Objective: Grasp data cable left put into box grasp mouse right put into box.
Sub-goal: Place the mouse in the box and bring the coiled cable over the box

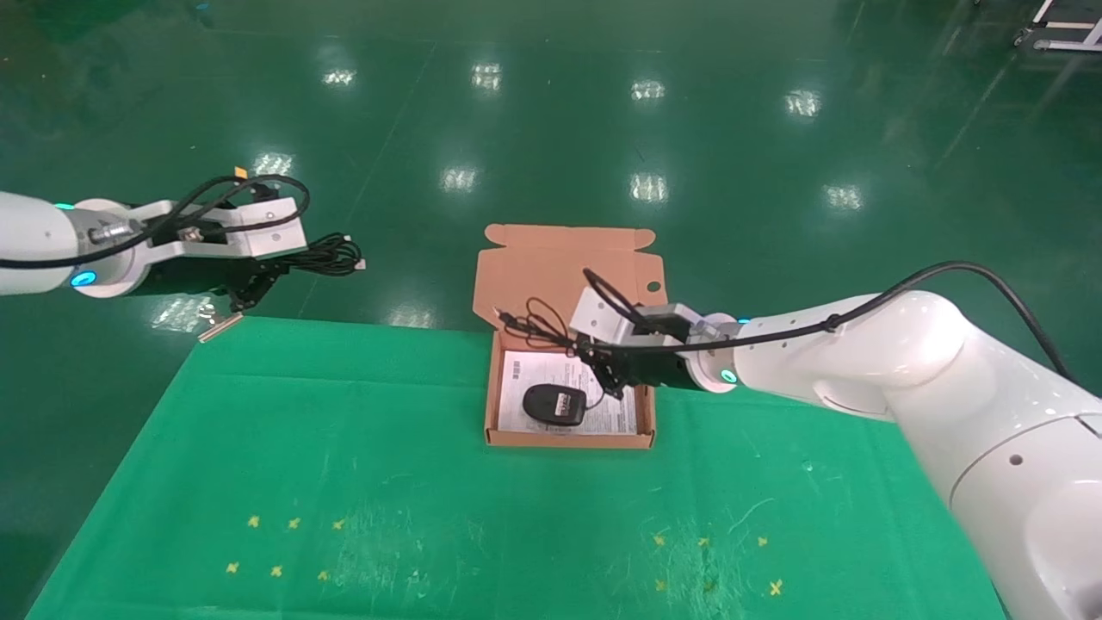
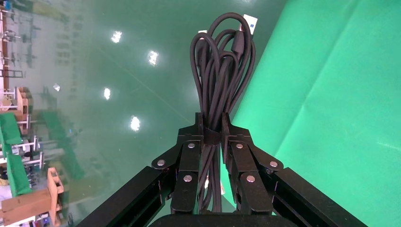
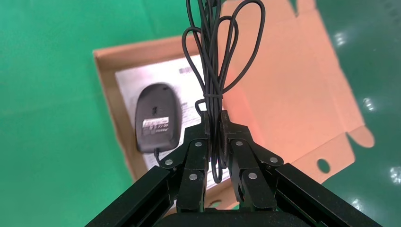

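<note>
My left gripper (image 1: 271, 269) is shut on the data cable (image 1: 331, 256), a black looped bundle, and holds it in the air past the table's far left corner. In the left wrist view the data cable (image 2: 222, 71) stands clamped between the fingertips of the left gripper (image 2: 211, 124). The mouse (image 1: 554, 403) lies label-up in the box (image 1: 568, 440) on its white sheet. My right gripper (image 1: 605, 372) is over the box, shut on the mouse's thin cord (image 1: 538, 324). In the right wrist view the cord (image 3: 218, 61) loops out of the right gripper (image 3: 213, 121), next to the mouse (image 3: 157, 118).
The box's lid flap (image 1: 560, 267) lies open toward the far side, with a round hole (image 1: 653, 286). The green cloth table (image 1: 344, 448) has small yellow marks (image 1: 284, 542) near the front. A small tan piece (image 1: 219, 327) sits at the far left corner.
</note>
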Available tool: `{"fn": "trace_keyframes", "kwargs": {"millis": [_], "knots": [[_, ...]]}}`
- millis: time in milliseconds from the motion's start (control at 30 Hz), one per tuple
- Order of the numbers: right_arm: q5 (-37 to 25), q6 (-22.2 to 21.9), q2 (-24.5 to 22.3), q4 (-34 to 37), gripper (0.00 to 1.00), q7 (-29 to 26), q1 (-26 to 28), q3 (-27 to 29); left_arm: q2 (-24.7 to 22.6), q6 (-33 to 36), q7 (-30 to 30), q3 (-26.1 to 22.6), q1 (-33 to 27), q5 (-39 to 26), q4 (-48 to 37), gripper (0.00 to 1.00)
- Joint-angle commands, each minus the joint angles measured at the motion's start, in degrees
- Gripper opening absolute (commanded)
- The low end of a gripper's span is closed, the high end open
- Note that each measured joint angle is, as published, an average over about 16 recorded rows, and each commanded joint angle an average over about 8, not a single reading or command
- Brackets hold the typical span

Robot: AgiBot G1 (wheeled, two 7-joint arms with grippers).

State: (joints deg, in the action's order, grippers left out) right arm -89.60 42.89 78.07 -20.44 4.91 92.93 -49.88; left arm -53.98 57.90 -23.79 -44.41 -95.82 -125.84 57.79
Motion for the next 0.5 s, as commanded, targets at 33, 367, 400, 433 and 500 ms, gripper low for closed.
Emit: {"fn": "trace_keyframes", "kwargs": {"millis": [33, 367, 400, 433, 500], "knots": [[0.04, -0.11, 0.08, 0.51, 0.97, -0.82, 0.01, -1.07, 0.02, 0.0, -0.02, -0.01, 0.0, -0.03, 0.01, 0.0], [0.32, 0.25, -1.43, -1.67, 1.0, -2.46, -0.54, -2.65, -1.39, -0.38, 0.33, -0.26, 1.14, 1.08, 0.64, 0.0], [0.27, 0.27, -1.54, -1.82, 1.0, -2.75, -0.55, -2.77, -1.78, -0.55, 0.44, -0.36, 1.43, 1.23, 0.72, 0.0], [0.23, 0.3, -1.66, -1.94, 1.0, -3.05, -0.54, -2.88, -2.24, -0.77, 0.58, -0.49, 1.79, 1.39, 0.81, 0.0], [0.22, 0.34, -1.98, -2.21, 1.0, -3.55, -0.47, -3.0, -3.25, -1.32, 0.92, -0.79, 2.59, 1.64, 0.95, 0.0]]}}
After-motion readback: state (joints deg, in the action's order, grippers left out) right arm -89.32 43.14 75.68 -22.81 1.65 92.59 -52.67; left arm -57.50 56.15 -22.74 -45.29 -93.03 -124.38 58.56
